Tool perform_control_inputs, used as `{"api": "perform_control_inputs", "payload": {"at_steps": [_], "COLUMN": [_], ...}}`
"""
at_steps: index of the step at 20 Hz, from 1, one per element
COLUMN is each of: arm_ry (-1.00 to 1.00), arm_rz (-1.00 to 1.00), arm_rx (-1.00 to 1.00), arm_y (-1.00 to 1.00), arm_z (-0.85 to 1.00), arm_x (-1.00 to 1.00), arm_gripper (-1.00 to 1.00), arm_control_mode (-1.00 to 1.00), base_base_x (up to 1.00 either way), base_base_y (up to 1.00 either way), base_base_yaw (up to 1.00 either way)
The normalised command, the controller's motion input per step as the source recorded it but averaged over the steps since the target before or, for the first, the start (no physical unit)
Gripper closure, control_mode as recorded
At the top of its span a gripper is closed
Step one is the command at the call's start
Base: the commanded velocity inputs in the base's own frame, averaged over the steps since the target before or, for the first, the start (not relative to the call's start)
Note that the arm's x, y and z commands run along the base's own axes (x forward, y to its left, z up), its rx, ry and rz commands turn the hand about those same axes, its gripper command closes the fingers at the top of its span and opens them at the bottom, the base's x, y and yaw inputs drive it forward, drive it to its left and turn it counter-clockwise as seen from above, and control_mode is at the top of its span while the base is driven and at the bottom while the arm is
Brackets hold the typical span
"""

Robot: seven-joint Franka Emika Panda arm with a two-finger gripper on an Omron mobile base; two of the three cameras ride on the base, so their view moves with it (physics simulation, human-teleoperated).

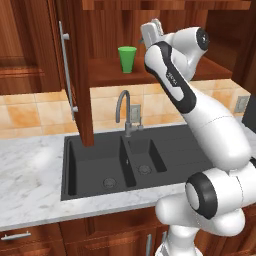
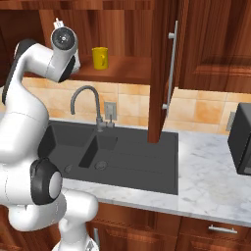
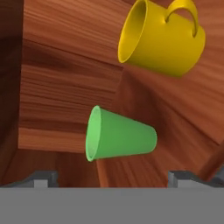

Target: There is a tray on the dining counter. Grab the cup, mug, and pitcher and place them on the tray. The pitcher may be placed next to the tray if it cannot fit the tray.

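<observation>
A bright green cup [image 1: 127, 59] stands on the shelf of an open wall cabinet above the sink. In the hand view the cup [image 3: 120, 134] lies just ahead of my gripper [image 3: 113, 178], between the lines of its two fingertips [image 3: 41, 178], and apart from them. The yellow mug [image 2: 99, 58] stands on the same shelf; its handled body [image 3: 159, 37] sits beyond the cup and off to one side. The gripper is open and holds nothing. My hand [image 1: 151, 31] is raised at the cabinet opening, right of the cup. The tray, the dining counter and the pitcher are out of view.
The open cabinet door [image 1: 75, 65] hangs left of the cup, and the other door [image 2: 164, 63] right of the mug. Below are a black double sink [image 1: 115, 167], a grey faucet [image 1: 125, 110] and a marble counter [image 1: 30, 185]. A dark appliance [image 2: 241, 142] stands far right.
</observation>
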Motion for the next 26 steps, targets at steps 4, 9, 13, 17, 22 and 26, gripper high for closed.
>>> {"api": "perform_control_inputs", "payload": {"at_steps": [4, 9, 13, 17, 22, 26], "arm_ry": [0.03, 0.06, 0.05, 0.04, 0.04, 0.05], "arm_rz": [0.00, 0.00, 0.00, 0.00, 0.00, 0.00], "arm_rx": [0.00, 0.00, 0.00, 0.00, 0.00, 0.00], "arm_y": [0.00, 0.01, 0.06, 0.13, 0.12, 0.01], "arm_z": [-0.02, -0.05, -0.02, -0.07, -0.10, -0.05], "arm_x": [0.37, 0.29, 0.28, 0.23, 0.24, 0.23], "arm_gripper": [-1.00, -1.00, -1.00, -1.00, -1.00, -1.00], "arm_control_mode": [-1.00, -1.00, -1.00, -1.00, -1.00, -1.00], "base_base_x": [0.00, 0.00, 0.00, 0.00, 0.00, 0.00], "base_base_y": [0.00, 0.00, 0.00, 0.00, 0.00, 0.00], "base_base_yaw": [0.00, 0.00, 0.00, 0.00, 0.00, 0.00]}}
